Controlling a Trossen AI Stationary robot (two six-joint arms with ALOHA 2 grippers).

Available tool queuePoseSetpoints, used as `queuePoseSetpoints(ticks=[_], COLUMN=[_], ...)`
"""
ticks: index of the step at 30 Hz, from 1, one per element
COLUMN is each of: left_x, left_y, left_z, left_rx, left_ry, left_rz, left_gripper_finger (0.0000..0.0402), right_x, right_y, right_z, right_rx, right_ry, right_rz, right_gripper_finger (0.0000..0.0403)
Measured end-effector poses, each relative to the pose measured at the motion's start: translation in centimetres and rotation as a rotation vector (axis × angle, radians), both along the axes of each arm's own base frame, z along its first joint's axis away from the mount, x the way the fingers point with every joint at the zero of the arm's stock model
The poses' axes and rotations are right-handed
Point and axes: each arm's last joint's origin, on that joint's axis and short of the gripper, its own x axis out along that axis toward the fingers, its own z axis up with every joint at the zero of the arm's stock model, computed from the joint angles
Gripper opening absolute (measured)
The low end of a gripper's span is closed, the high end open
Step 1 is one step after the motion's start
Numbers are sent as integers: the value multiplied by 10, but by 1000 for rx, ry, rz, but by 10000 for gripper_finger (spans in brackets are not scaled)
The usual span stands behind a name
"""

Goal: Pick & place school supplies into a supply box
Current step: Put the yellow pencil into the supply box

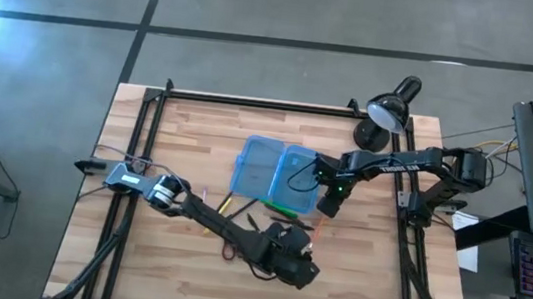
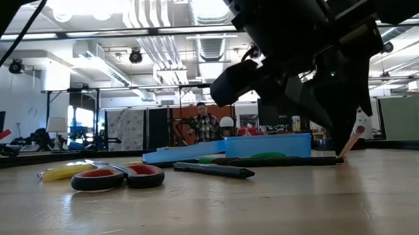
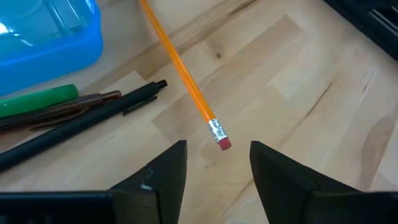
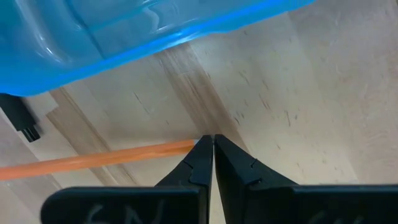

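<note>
Supply box (image 1: 274, 171) looked empty, supplies still outside; right gripper (image 4: 213, 144) pinched orange pencil (image 3: 183, 68), left gripper (image 3: 217, 168) gaped

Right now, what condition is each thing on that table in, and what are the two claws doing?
Supply box: open, both halves flat on the table.
Orange pencil: tilted, eraser end raised off the table, its other end pinched by the right gripper.
Left gripper: open, empty, by the eraser.
Right gripper: shut on the pencil's end.
Scissors: lying flat, closed.
Black pen: lying beside the box.
Green pen: lying beside the box.
Desk lamp: cannot tell whether lit.
</note>
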Motion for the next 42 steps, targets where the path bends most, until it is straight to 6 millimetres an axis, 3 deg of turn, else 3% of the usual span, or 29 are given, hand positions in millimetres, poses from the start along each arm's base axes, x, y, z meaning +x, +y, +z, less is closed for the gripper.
queuePoseSetpoints(ticks=[22,42], left_x=[4,10], left_y=[10,9], left_z=[-14,-10], left_rx=[-115,-224], left_ry=[-31,-146], left_rz=[65,109], left_gripper_finger=[161,161], right_x=[0,1], right_y=[0,1], right_z=[-3,-3], right_rx=[9,27], right_ry=[-16,-31], right_rz=[-50,-67], right_gripper_finger=[9,9])
